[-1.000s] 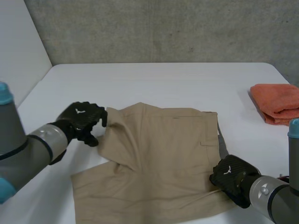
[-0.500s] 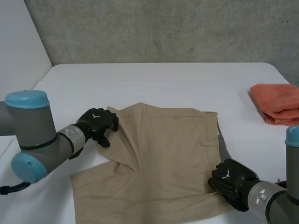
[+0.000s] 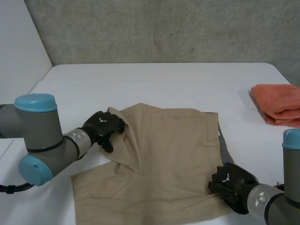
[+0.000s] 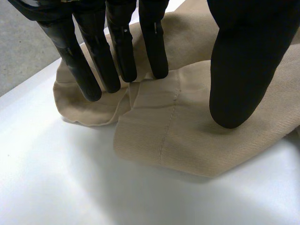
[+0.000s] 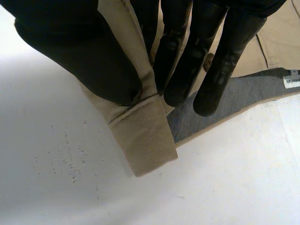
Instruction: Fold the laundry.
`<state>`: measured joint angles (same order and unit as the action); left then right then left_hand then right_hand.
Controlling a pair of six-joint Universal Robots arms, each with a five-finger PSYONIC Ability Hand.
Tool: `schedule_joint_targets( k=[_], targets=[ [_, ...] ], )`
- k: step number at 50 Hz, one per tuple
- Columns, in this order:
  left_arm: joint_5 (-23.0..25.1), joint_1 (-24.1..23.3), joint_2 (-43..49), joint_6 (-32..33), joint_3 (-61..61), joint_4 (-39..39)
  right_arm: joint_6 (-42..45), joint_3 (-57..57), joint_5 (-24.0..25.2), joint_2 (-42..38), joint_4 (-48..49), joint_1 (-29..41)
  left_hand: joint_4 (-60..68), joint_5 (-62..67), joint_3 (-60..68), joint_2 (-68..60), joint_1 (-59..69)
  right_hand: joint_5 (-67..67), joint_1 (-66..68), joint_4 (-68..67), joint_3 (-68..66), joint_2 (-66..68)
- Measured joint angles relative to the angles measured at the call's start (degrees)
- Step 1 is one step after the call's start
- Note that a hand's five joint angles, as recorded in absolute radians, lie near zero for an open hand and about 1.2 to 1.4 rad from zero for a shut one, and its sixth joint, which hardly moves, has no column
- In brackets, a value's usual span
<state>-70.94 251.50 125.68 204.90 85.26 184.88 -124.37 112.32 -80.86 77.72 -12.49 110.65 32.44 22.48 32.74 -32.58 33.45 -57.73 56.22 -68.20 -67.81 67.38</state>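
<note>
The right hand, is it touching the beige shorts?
Touching. The right wrist view shows the right hand pinching a hem of the beige shorts between its thumb and fingers.

Left hand (image 3: pixel 105 125) fingers (image 4: pixel 117 56) straight; right hand (image 3: pixel 229 180) fingers (image 5: pixel 183 70) pinching against thumb (image 5: pixel 93 61).

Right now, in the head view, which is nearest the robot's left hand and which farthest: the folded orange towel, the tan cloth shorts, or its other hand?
1. tan cloth shorts: touching the left hand, at their left corner.
2. right hand: across the shorts, on their right hem.
3. folded orange towel: farthest, beyond the shorts to the right.
</note>
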Motion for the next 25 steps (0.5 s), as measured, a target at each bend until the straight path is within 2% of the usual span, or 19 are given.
schedule_joint_targets(
  k=[6, 11, 12, 14, 21, 25],
  targets=[
    [0.0, 0.0, 0.3, 0.0, -0.4, 0.0, 0.0, 0.0, 0.0, -0.5, 0.2, 0.0, 8.5, 8.2, 8.1, -8.4, 8.4, -0.1, 0.0, 0.0, 0.0, 0.0],
    [-0.9, 0.0, 0.4, 0.0, -0.8, 0.1, 0.0, 0.1, -0.1, -0.9, 0.3, 0.0, 24.7, 23.8, 24.3, -24.6, 23.7, -0.2, 0.0, 0.0, 0.0, 0.0],
    [-1.1, -0.1, 0.4, 0.0, -0.8, 0.1, 0.0, 0.1, -0.1, -0.9, 0.3, 0.0, 31.7, 30.6, 31.0, -31.5, 28.9, -0.2, 0.0, 0.0, 0.0, 0.0],
    [-2.2, -0.1, 0.3, 0.1, -0.6, 0.1, 0.0, 0.1, -0.1, -1.0, 0.3, 0.0, 34.9, 33.2, 33.8, -34.4, 29.7, -0.3, 0.0, 0.0, 0.0, 0.0],
    [-8.2, -0.4, -2.2, 0.1, 1.1, -0.4, 0.0, 0.1, -0.1, -0.9, 0.3, 0.0, 36.1, 33.5, 34.9, -35.1, 29.7, -0.3, 0.0, 0.0, 0.0, 0.0],
    [-9.6, -0.4, -4.5, 0.1, 2.7, -0.5, 0.0, 0.1, -0.1, -0.9, 0.3, 0.0, 36.1, 33.5, 35.1, -35.1, 29.7, -0.3, 0.0, 0.0, 0.0, 0.0]
  ],
)
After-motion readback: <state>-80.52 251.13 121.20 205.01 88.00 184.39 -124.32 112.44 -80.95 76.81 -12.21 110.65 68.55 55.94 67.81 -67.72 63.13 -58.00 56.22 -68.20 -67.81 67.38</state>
